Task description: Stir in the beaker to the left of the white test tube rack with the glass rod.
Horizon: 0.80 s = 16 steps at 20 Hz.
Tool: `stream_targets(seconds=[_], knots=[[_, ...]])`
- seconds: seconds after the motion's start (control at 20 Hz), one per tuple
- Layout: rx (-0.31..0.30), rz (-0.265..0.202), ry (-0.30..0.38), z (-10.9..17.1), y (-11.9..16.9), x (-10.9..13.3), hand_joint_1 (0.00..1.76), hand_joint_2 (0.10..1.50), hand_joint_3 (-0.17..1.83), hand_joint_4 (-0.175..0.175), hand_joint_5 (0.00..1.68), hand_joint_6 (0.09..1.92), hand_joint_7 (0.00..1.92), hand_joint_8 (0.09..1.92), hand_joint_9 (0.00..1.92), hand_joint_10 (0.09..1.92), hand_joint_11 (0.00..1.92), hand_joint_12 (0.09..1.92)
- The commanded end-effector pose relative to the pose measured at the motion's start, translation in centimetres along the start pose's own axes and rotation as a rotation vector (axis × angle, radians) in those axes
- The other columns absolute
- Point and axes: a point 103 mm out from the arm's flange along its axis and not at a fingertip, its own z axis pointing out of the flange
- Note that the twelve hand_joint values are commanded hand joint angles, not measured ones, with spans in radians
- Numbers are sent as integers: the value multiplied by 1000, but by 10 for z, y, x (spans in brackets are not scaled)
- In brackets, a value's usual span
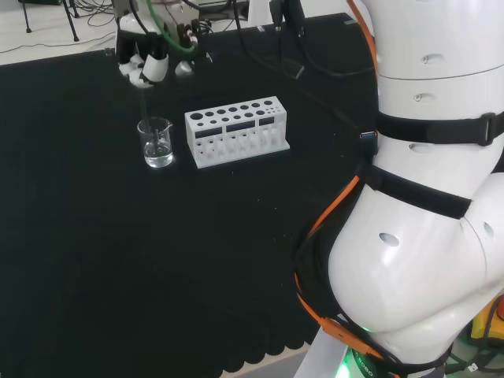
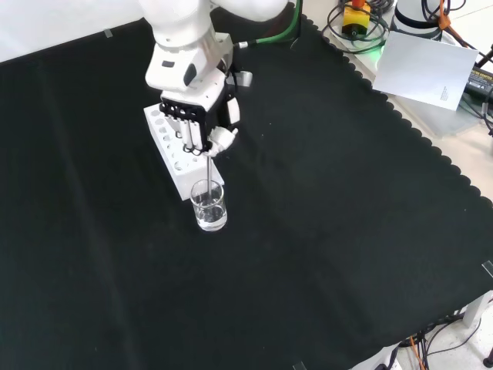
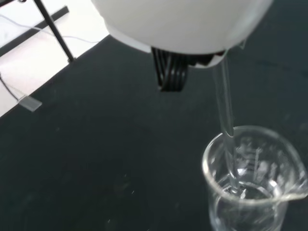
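Note:
A small clear beaker [image 1: 156, 142] with a little clear liquid stands on the black cloth just left of the white test tube rack [image 1: 236, 131] in the head view. The hand [image 1: 150, 61] hangs above it, fingers curled on a glass rod [image 1: 143, 102] that points straight down. In the front view the hand [image 2: 199, 116] is over the rack [image 2: 181, 158] and the rod [image 2: 210, 176] runs down into the beaker [image 2: 209, 206]. Up close in the wrist view, the rod [image 3: 225, 125] enters the beaker [image 3: 252, 183] and its tip dips into the liquid.
The arm's big white links [image 1: 425, 197] take up the right of the head view. Cables and a stand foot lie beyond the cloth's far edge [image 1: 47, 31]. A sheet of paper [image 2: 431, 65] and cables sit off the scalloped cloth edge in the front view.

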Motion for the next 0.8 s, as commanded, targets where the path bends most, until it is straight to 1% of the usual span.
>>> stream_targets(seconds=[0.05,0.2,0.35,0.55,0.8], knots=[[0,55,-15,-7,-19,-24,1323,462,1093,-175,1275,697,1221,1232,1661,1015,1716,848],[1,63,-25,-10,-24,-24,1323,462,1093,-175,1275,697,1221,1231,1661,1015,1716,848],[4,58,-31,-12,-29,-20,1323,462,1093,-175,1275,697,1221,1231,1661,1015,1717,848],[17,32,-32,-11,-28,-9,1323,462,1093,-175,1275,697,1222,1231,1662,1015,1717,849],[9,2,-9,-9,-14,8,1323,462,1093,-175,1275,697,1222,1230,1663,1015,1717,849]])
